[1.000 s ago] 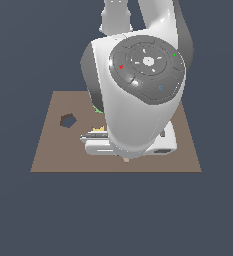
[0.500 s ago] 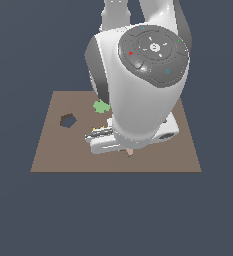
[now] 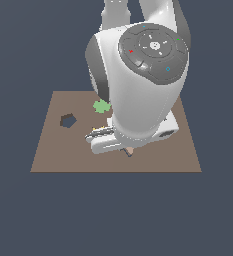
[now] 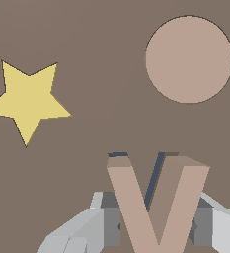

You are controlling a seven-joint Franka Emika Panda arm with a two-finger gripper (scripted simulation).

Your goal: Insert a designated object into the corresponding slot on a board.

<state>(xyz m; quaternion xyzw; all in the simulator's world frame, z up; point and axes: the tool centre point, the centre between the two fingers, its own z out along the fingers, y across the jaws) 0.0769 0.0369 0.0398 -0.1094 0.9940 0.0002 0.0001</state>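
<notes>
The designated object [image 4: 156, 207], a tan-pink V-shaped piece, stands between my gripper's [image 4: 157, 225] grey fingers [image 4: 110, 222], which are shut on its two arms. Just behind it, thin dark navy strips of the slot [image 4: 154, 174] show between and above the arms, so the piece sits almost over the cut-out in the brown board [image 4: 87, 163]. In the exterior view the arm hides part of the board [image 3: 53, 155]. Only the piece's tan tip [image 3: 129, 151] pokes out under the gripper [image 3: 128, 148], close to the board's face.
A yellow star [image 4: 27, 101] and a tan round disc [image 4: 189, 59] lie flush in the board near the slot. In the exterior view a dark pentagonal hole [image 3: 68, 120] sits toward the exterior view's left, and a green shape [image 3: 102, 106] lies beside the arm.
The arm's upper body has swung toward the exterior view's right, uncovering the green shape. The hand stays low over the board, and the piece's tan tip now shows beneath it.
</notes>
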